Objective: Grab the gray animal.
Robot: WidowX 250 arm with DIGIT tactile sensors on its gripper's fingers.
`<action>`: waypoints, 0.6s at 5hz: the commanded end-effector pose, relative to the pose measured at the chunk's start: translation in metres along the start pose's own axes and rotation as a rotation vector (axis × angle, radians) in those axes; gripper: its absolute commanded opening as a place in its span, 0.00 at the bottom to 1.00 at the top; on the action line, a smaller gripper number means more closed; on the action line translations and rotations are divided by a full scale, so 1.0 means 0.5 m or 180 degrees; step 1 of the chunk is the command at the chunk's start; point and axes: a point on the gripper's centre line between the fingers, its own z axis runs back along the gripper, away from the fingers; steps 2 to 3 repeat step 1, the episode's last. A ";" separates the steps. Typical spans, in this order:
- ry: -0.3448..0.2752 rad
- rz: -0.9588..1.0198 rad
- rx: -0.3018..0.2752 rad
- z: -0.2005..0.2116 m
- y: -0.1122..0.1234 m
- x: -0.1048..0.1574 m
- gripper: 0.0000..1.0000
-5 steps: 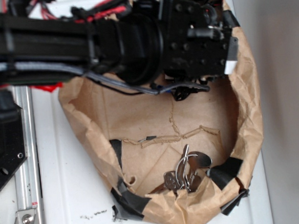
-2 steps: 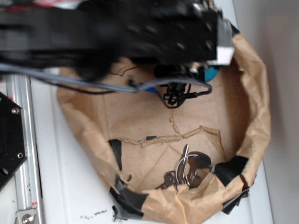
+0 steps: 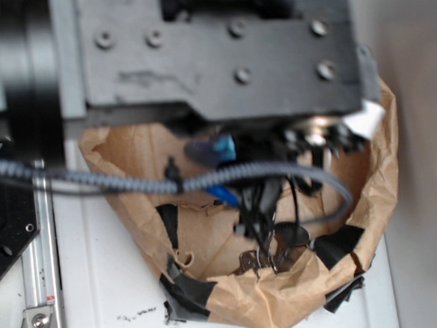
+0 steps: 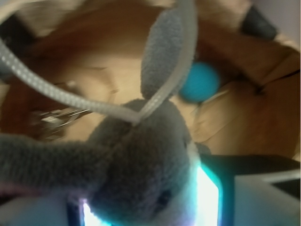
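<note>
The exterior view is largely filled by the black arm (image 3: pixel 196 53), which is seen blurred and close to the camera above the brown paper bag (image 3: pixel 371 198). The gripper itself cannot be made out in this view; only dark cables (image 3: pixel 264 176) and small blue parts are seen hanging beneath the arm's body. Under these, at the bottom of the bag, the metal keys (image 3: pixel 273 254) are partly seen. The bag's rim is patched with black tape (image 3: pixel 190 290), and the bag is set on a white table (image 3: pixel 107 292).

In the wrist view, the gray animal (image 4: pixel 141 165) is found directly at the gripper (image 4: pixel 146 214), filling the lower half of the picture. One long gray ear (image 4: pixel 162 52) is extended away from the tool toward the far bag wall, and a gray limb or second ear (image 4: pixel 42 162) is stretched to the left. A dark eye can be seen on its underside. The toy is seated between the bright-lit finger pads (image 4: pixel 209 197) at the bottom edge, and the jaws appear pressed against it from both sides. A pale braided cord (image 4: pixel 70 96) is looped across the front of the toy. Beyond the toy, to the upper right, a teal ball (image 4: pixel 200 82) is seen lying on the bag floor, well apart from the tool. The keys (image 4: pixel 54 117) are seen blurred at the left.
</note>
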 end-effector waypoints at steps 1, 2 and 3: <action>-0.0223 0.0230 -0.0194 0.037 0.004 0.007 0.00; -0.0223 0.0230 -0.0194 0.037 0.004 0.007 0.00; -0.0223 0.0230 -0.0194 0.037 0.004 0.007 0.00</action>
